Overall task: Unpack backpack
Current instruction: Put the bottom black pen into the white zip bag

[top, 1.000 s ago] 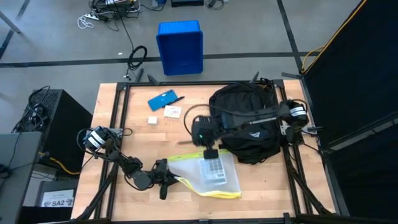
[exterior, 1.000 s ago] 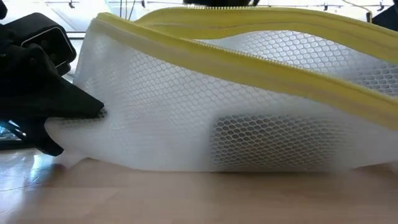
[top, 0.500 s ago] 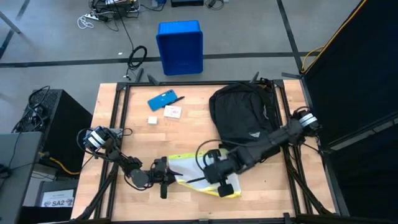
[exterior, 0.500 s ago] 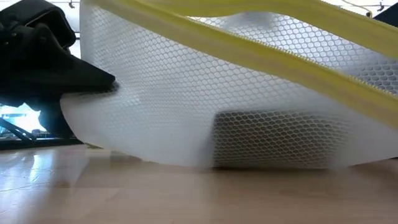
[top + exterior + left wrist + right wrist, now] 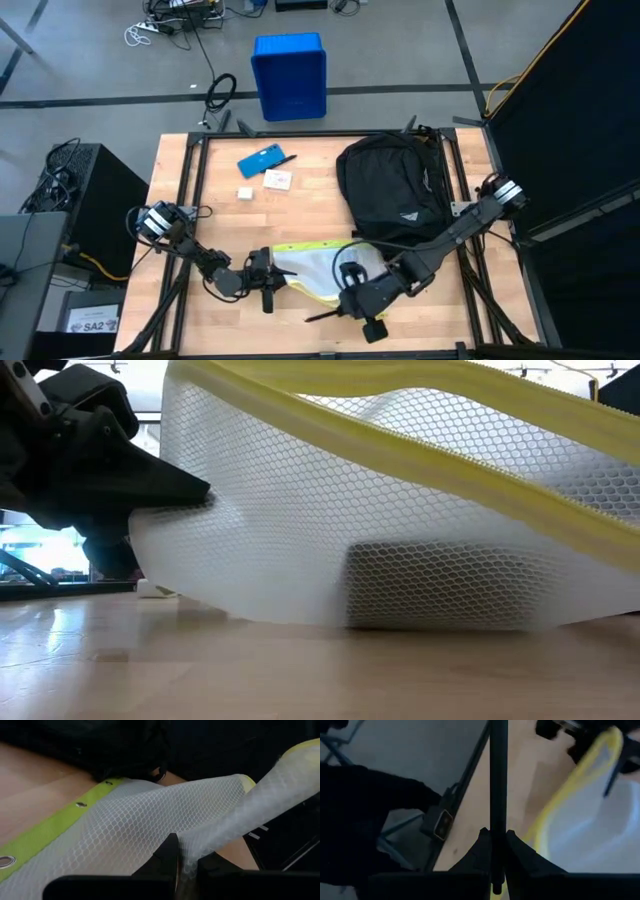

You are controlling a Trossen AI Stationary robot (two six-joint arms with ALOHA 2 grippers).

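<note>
The black backpack [image 5: 390,195] lies on its side at the table's far right. A white mesh pouch [image 5: 322,268] with yellow trim rests by its underside near the front edge, with a dark thing [image 5: 440,585] inside it. My left gripper [image 5: 276,283] is shut on the pouch's left end. My right gripper [image 5: 348,311] hovers over the table's near edge, just in front of the pouch, shut on a thin dark rod [image 5: 322,316]. My left gripper pinches the bunched mesh of the pouch's left end [image 5: 192,851] between its two fingers, coming in level from the table's left. That end [image 5: 225,510] is held up off the table while the pouch's underside lies on the wood. My right gripper pinches the thin dark rod [image 5: 498,827] between its two fingertips, slanting down toward the near edge. The rod sticks out past the fingers, clear of the table and of the pouch.
At the far left of the table lie a blue flat case [image 5: 260,160], a white card [image 5: 277,179] and a small white block [image 5: 244,193]. A blue bin [image 5: 290,75] stands on the floor beyond the far edge. The table's metal frame [image 5: 470,795] runs close under my right gripper.
My right gripper has swung from above the pouch, beside the backpack, toward the table's near edge and tipped nearer to level, staying shut. The pouch stays in my left gripper's hold, its left end a little higher than before.
</note>
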